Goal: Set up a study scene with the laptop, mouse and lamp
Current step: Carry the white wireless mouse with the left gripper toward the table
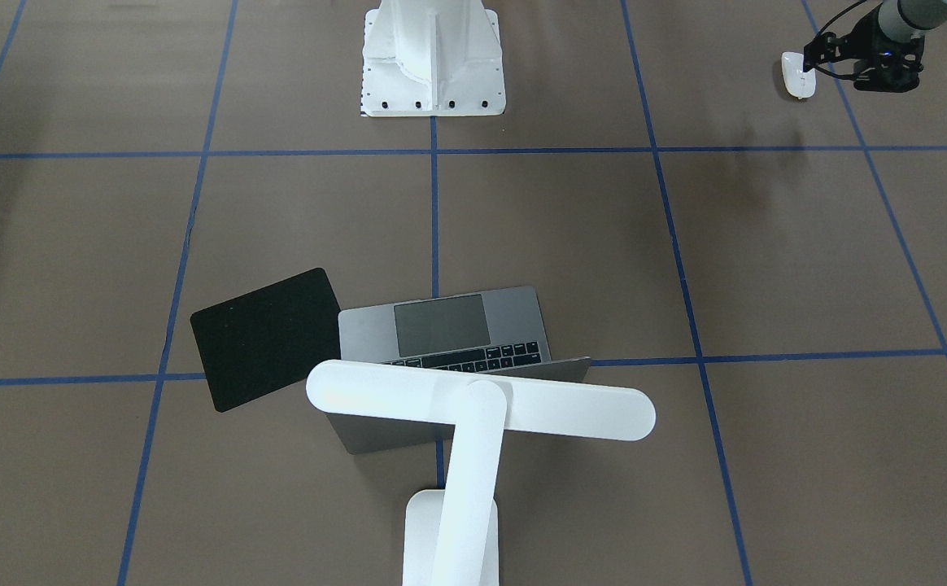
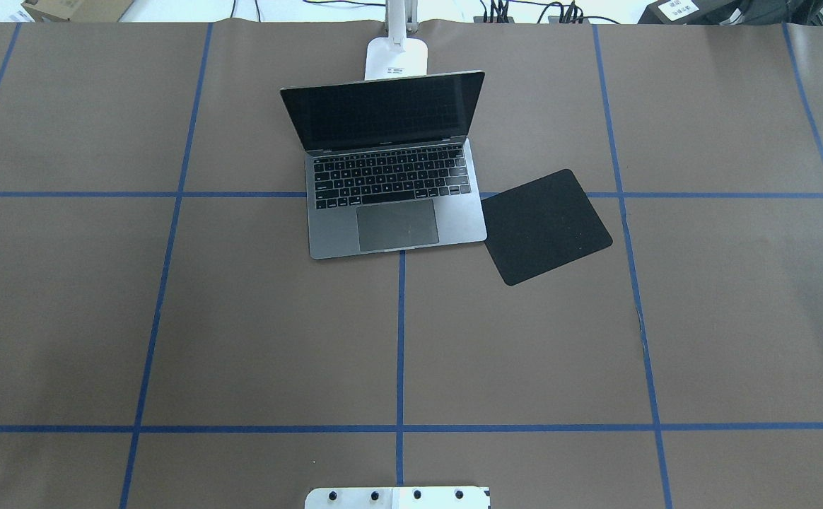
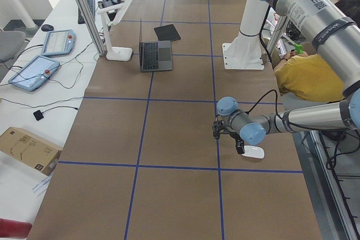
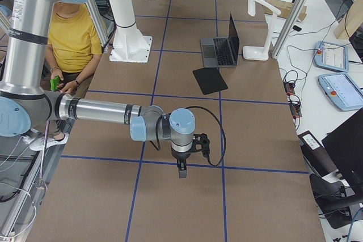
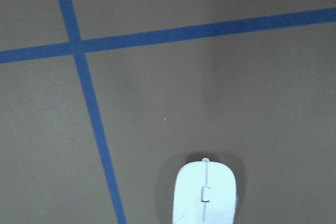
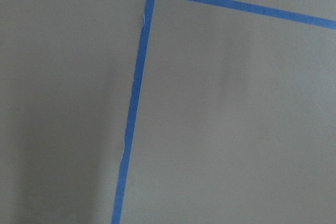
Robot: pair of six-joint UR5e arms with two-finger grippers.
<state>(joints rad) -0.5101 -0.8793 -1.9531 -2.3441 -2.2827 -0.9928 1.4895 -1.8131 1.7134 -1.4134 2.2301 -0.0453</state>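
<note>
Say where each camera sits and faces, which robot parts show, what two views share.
Front-facing: across the table, facing the pedestal; left claw at mouse.
Overhead: behind the robot, above laptop and black pad; no arms.
Exterior left: table's left end; left arm near.
Exterior right: table's right end; right arm, right claw near.
Left wrist: down on the mouse; no claw.
Right wrist: down on taped table; no claw.
Shared: both side views show the lamp.

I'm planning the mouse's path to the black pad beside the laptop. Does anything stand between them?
Nothing visible does. Only bare table with blue tape lines lies between the mouse, by the left claw, and the black pad. The laptop has its front corner close beside that line, so keep toward the robot's side.
</note>
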